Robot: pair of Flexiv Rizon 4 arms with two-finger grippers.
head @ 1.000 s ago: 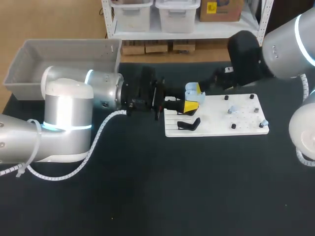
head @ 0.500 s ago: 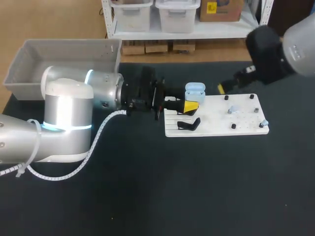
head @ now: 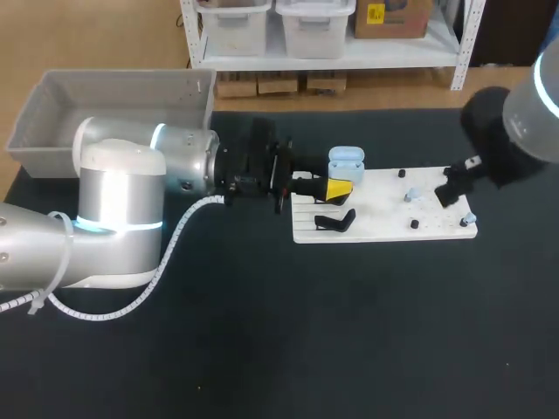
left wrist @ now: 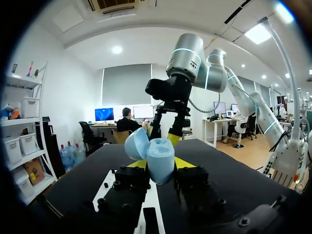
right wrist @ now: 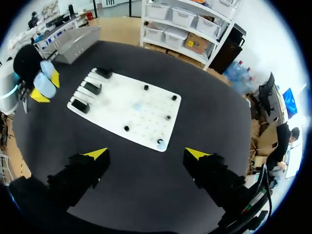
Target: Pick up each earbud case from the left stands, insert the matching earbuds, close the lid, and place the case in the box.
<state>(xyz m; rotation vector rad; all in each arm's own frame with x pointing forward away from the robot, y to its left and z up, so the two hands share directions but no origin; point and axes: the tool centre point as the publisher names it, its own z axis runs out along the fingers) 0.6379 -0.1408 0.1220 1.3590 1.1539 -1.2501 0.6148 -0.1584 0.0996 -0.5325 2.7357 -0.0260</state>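
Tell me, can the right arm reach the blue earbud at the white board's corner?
Probably yes: the right arm's fingers hang open above the white board, and nothing stands between them and the blue earbud.

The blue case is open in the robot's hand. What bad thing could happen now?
The open earbud case is pinched only by the tips of the left gripper, so it might slip when an earbud is pushed in. One tiny earbud sits at the edge of the white board; the open right gripper could knock it off.
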